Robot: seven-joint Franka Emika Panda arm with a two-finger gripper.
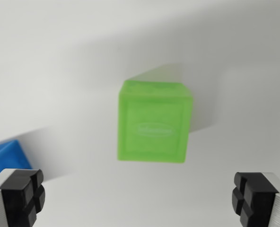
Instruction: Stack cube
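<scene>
Cube [154, 124]: green, translucent plastic, sitting on white table [74, 56], centre of wrist view, slightly right of middle. Embossed oval logo on facing side, raised border round it. Looks rigid, light, hollow perhaps; smooth faces, likely a bit slippery, so best taken square across two opposite flat sides, pads low on the body, not on edges. Not fragile by the look. Blurred, so fine surface detail unclear.

Blue block [7, 158]: corner only, at wrist view's left edge, just above left finger. Well apart from cube.

Gripper [140, 198]: spread wide, holding nothing. Black pads [21, 194] at bottom corners of view, cube between and beyond them, not touching either. Camera looking down at a tilt; wrist seems above and short of cube. Judged: approach phase, pick not yet made. Next move likely calls for advancing over cube, centring it between pads, descending before closing.
</scene>
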